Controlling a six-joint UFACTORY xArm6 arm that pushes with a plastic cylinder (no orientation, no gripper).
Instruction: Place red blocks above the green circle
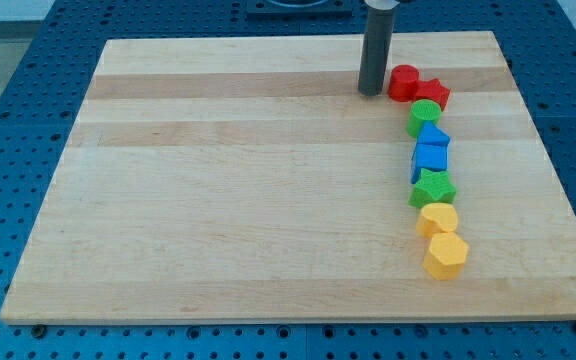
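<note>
My tip (370,92) rests on the board at the view's upper right, just left of a red round block (402,82), close to touching it. A red star-shaped block (433,94) lies right beside the red round block on its right. The green circle (424,117) sits directly below the two red blocks, touching them.
Below the green circle runs a column: a blue block (433,137), a second blue block (430,159), a green star (433,187), a yellow heart-shaped block (437,218) and a yellow hexagon (446,255). The wooden board (228,180) lies on a blue perforated table.
</note>
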